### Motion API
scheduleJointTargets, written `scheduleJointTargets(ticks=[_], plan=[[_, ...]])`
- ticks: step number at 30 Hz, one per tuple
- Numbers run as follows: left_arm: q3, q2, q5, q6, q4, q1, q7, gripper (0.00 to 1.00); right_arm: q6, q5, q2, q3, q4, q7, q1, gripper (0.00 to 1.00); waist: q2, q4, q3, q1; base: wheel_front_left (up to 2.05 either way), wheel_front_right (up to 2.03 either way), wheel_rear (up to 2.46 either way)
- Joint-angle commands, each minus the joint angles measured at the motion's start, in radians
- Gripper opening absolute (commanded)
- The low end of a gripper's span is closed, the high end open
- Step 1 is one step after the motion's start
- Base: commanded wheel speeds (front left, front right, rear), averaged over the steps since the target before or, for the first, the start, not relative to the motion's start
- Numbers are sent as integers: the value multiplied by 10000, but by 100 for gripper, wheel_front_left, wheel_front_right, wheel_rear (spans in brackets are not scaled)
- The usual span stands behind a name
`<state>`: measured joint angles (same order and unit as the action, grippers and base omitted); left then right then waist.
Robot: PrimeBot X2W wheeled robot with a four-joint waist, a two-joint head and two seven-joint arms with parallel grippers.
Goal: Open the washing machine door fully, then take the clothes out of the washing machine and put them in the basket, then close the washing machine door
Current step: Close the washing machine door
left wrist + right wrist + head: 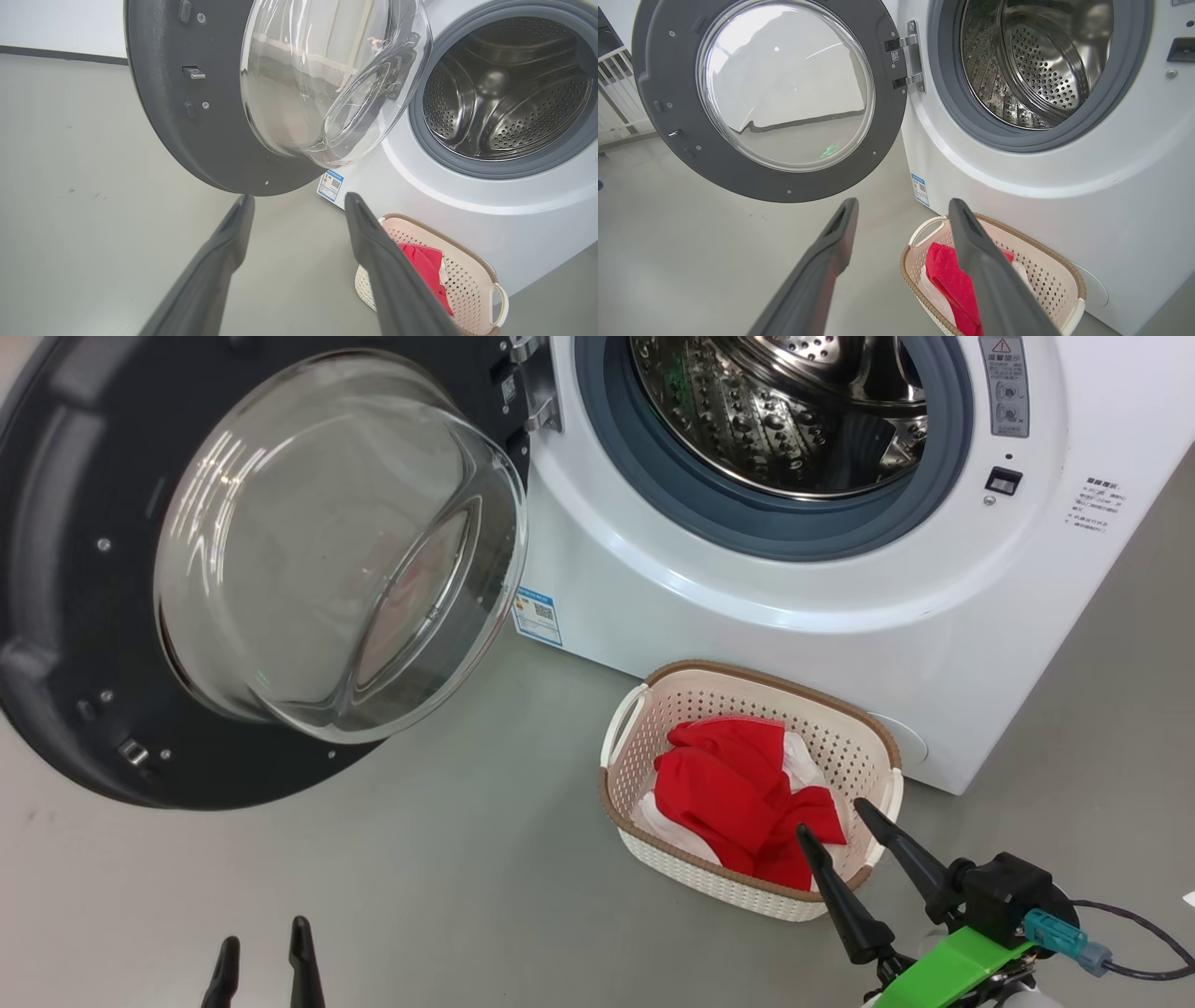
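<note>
Two spread empty, left gripper [264, 933], right gripper [832, 816], clothes [738, 793] in basket [709, 887], hinge [911, 60] clear from right wrist.

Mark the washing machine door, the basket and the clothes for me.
washing machine door [56, 616], head view, dark rim left of the glass.
basket [738, 695], head view, perforated far inner wall.
clothes [728, 793], head view, red fabric in the middle.

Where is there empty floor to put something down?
The grey floor is bare between the open washing machine door, the basket and the left tool. Another bare strip lies right of the washing machine. Crowded: the basket, full of clothes, close to the machine's front, with the right tool at its near corner.
</note>
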<state>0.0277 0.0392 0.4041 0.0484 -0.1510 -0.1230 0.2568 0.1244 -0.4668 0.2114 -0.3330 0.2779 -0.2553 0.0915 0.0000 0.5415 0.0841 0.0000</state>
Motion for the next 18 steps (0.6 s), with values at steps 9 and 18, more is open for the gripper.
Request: scheduleJointTargets(ticks=[9,18], plan=[[636,110,226,-322,651,515,49,0,63,9,-143,321,-310,-65,-174,100,0,-84,-144,0,0,0,0],[2395,122,-586,-1420,1437,2269,49,0,63,207,-632,957,-492,-65,-870,100,0,-209,-332,0,0,0,0]])
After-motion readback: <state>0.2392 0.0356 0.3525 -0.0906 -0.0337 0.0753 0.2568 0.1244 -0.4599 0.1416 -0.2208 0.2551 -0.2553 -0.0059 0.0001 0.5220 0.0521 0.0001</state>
